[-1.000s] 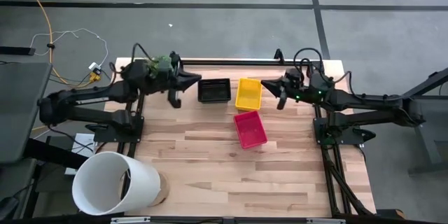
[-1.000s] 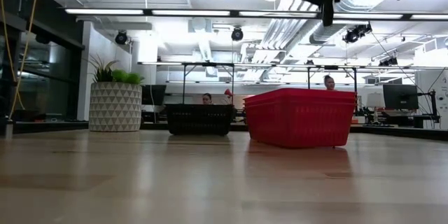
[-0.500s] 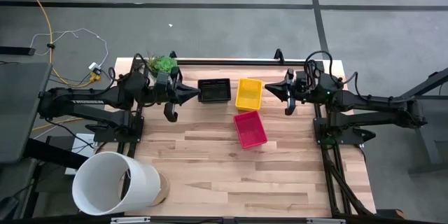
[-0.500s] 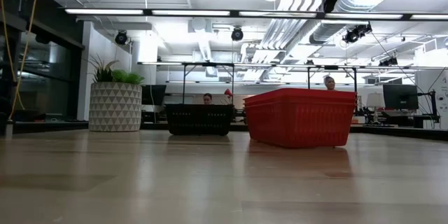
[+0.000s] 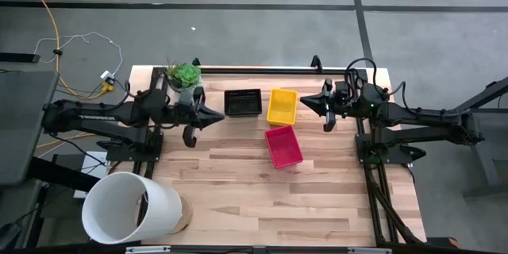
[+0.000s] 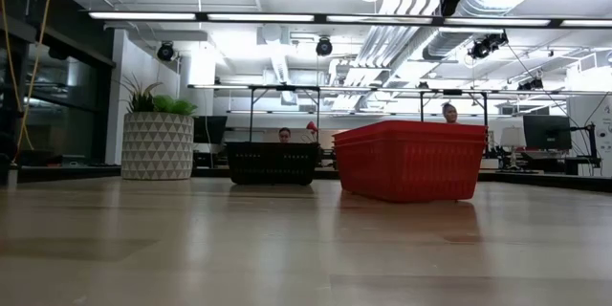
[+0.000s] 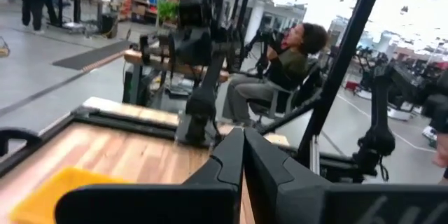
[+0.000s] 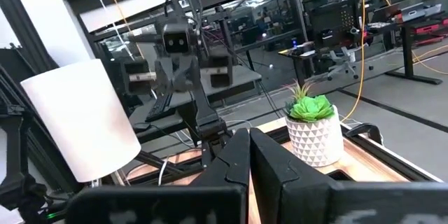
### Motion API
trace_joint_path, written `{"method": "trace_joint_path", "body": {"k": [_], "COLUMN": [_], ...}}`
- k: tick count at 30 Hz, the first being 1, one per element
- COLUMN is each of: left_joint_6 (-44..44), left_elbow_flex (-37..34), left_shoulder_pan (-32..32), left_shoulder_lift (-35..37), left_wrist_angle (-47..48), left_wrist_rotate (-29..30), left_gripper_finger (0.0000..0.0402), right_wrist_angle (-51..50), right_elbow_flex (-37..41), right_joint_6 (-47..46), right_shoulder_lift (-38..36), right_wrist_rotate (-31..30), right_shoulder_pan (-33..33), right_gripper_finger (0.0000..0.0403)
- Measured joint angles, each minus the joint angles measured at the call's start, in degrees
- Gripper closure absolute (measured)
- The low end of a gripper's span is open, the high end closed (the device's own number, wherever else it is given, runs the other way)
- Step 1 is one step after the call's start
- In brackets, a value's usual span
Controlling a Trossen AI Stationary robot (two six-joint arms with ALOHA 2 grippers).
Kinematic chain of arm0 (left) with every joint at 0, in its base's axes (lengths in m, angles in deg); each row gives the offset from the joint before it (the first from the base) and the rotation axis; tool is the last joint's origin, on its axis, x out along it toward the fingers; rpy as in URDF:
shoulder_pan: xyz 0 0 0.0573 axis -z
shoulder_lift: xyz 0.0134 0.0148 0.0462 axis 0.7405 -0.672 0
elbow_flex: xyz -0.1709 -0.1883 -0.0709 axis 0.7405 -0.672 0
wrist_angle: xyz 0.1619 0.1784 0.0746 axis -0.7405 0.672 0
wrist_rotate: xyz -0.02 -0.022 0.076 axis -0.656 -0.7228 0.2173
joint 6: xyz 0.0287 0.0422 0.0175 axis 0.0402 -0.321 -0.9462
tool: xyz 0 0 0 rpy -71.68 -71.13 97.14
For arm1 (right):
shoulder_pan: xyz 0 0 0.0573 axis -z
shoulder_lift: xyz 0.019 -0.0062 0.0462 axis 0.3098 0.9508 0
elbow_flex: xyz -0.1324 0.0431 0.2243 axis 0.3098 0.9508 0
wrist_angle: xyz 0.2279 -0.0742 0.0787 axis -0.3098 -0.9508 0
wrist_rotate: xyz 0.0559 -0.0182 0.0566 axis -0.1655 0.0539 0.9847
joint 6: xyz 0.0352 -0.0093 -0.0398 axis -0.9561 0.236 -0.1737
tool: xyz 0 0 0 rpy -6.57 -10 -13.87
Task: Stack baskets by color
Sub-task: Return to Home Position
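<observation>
Three baskets rest on their bases on the wooden table: a black one [image 5: 242,102] and a yellow one [image 5: 282,105] side by side near the far edge, and a red one [image 5: 283,146] nearer the middle. The low view shows the black basket [image 6: 273,163] behind and left of the red basket [image 6: 411,160]. My left gripper [image 5: 221,116] is shut and empty, pointing level, in the air left of the black basket. My right gripper [image 5: 304,103] is also shut and empty, level, just right of the yellow basket. The left wrist view shows a corner of the yellow basket [image 7: 42,192] below the shut fingers.
A potted green plant [image 5: 185,74] stands at the far left corner, behind my left arm. A large white cylinder [image 5: 131,208] lies at the near left corner. Bare wood spans the table's near half. People sit in the room beyond the table.
My left gripper has swung from in front of the plant toward the table's near edge and sunk a little, staying shut; the plant now shows uncovered. My right gripper has rolled a little and moved slightly up and to the right. The baskets have kept still.
</observation>
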Motion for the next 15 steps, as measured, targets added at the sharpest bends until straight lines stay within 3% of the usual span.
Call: {"method": "trace_joint_path", "body": {"k": [15], "left_joint_6": [5.13], "left_elbow_flex": [-22.96], "left_shoulder_pan": [5.31], "left_shoulder_lift": [22.20], "left_wrist_angle": [-7.99], "left_wrist_rotate": [4.10], "left_gripper_finger": [0.0402], "right_wrist_angle": [-0.56], "right_elbow_flex": [0.00], "right_joint_6": [-6.09], "right_shoulder_lift": [0.00], "right_wrist_rotate": [-3.34], "right_shoulder_pan": [0.04], "right_gripper_finger": [0.0403]}}
